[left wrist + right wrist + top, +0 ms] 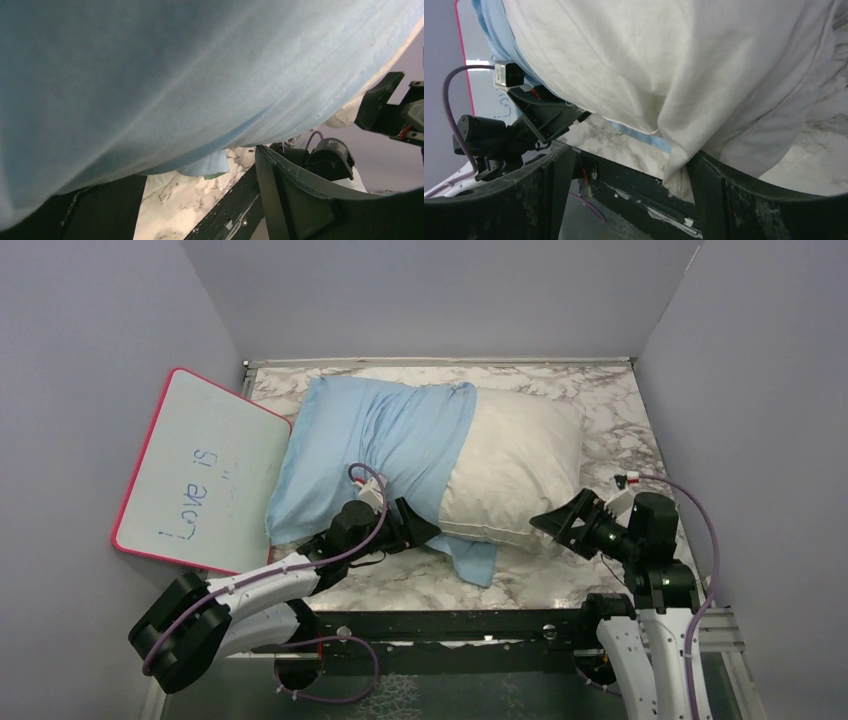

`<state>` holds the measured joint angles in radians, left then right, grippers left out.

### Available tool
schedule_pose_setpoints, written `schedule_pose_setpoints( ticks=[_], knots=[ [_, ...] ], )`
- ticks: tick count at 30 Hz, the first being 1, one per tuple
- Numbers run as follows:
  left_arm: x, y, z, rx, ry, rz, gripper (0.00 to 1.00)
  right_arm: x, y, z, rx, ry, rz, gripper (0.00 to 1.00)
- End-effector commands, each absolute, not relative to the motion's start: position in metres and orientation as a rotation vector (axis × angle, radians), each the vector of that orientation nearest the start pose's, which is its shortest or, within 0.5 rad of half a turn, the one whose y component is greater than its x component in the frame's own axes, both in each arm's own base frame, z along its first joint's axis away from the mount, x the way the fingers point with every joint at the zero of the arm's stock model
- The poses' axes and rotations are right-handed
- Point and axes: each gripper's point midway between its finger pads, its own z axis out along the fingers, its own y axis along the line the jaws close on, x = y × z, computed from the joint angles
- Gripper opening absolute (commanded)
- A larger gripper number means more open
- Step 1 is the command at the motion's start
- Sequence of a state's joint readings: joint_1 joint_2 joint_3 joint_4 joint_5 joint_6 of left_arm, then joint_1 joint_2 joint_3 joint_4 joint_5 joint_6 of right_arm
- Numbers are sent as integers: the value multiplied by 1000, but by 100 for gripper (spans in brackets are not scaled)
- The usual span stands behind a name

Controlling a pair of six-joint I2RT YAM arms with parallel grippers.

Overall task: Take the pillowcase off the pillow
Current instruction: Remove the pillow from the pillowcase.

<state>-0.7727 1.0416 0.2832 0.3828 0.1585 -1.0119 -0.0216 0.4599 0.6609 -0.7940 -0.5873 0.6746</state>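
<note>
The pillow (520, 455) is seen lying across the marble table (620, 410), its length running left to right. Its left half is covered by the pillowcase (390, 440) (only the plain light blue face is shown), while the right half is left bare, off-white and slightly dingy. A loose blue corner of the pillowcase is spread on the marble at the pillow's near edge. A pink-rimmed whiteboard (200, 470) with blue handwriting is propped against the left wall, just beside the covered end.

The left gripper (425, 532) is held low at the near edge of the pillowcase, its jaws spread wide. In the left wrist view the blue cloth is seen filling the frame above the fingers (285, 200), with marble visible in the gap between them; nothing is clamped.

The right gripper (552, 525) is placed at the near right corner of the pillow, jaws likewise parted wide. In the right wrist view a fold of the bare white fabric is seen hanging between the fingers (734, 205), touching the inner side of one, yet it is not pinched. The two grippers are pointed toward each other, well apart.
</note>
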Motion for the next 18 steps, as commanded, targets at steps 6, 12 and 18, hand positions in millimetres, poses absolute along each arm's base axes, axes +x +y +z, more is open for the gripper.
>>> schedule_pose_setpoints(
  ticks=[6,12,18],
  knots=[
    [188,-276,100,-80,2209,-1246,73,134,121,191,529,2178,1079,88],
    [188,-275,91,-69,2234,-1221,70,144,129,217,540,2129,1175,90],
    [185,-275,89,-63,2240,-1223,69,142,140,211,497,2170,1273,90]
  ],
)
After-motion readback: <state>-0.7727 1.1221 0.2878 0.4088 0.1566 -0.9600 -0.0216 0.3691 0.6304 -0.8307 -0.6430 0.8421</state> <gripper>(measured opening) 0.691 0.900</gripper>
